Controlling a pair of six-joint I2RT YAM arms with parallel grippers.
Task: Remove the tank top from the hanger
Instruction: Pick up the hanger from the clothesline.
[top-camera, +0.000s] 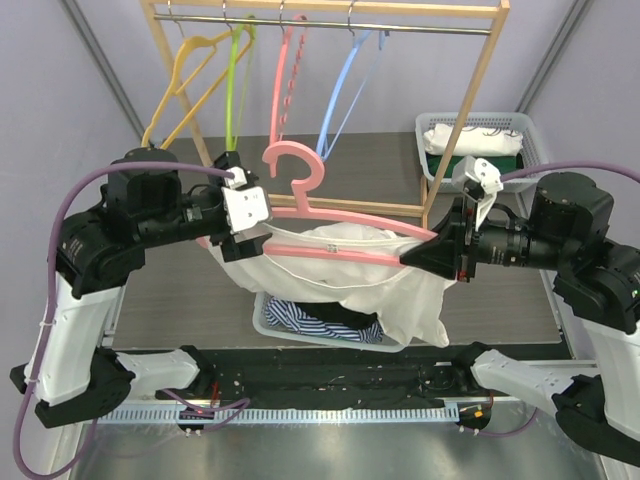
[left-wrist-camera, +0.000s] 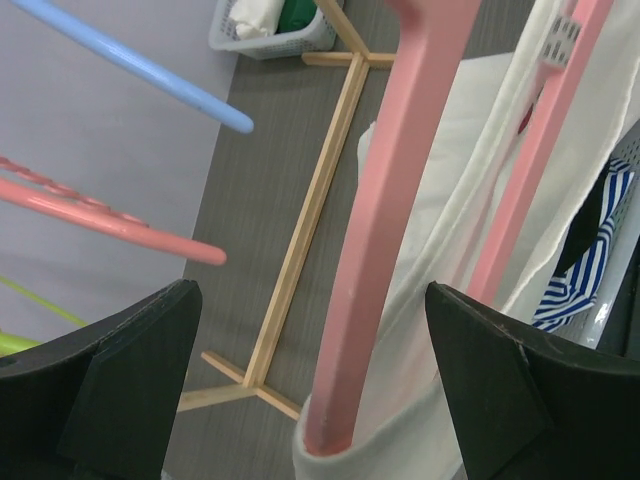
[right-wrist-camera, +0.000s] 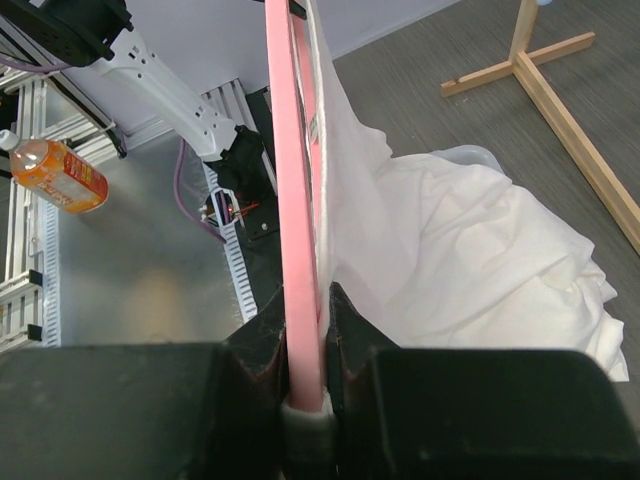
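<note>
The left arm rises from its base at 7 o'clock in the top view, elbow bent out toward 9 o'clock, with the forearm running level toward the centre. The left fingers (left-wrist-camera: 130, 390) stand wide apart, one on each side of the left end of the pink hanger (top-camera: 345, 220), and grip nothing. In the left wrist view the hanger's upper bar passes between them without touching either pad.

The right arm mirrors this pose. It rises from 5 o'clock, elbow out at 3 o'clock, with the wrist level and pointing toward 9 o'clock. The right fingers (right-wrist-camera: 255, 350) are clamped tight on the right tip of the pink hanger and hold it up above the floor.

The hanger lies almost flat, its hook toward 12 o'clock and its right end a little lower. The white tank top (top-camera: 345, 275) is still on it. One strap wraps the left tip just beside the left fingers, and the body sags below the bars and bunches toward 5 o'clock. Directly beneath it sits a white basket (top-camera: 268, 322) holding striped cloth (top-camera: 310, 322).

Behind, at 12 o'clock, a wooden rack (top-camera: 325, 8) carries yellow, green, pink and blue hangers. A second basket (top-camera: 428, 165) stands at 2 o'clock. In the right wrist view an orange bottle (right-wrist-camera: 58, 175) stands on the metal worktop (right-wrist-camera: 150, 290) at 10 o'clock.
</note>
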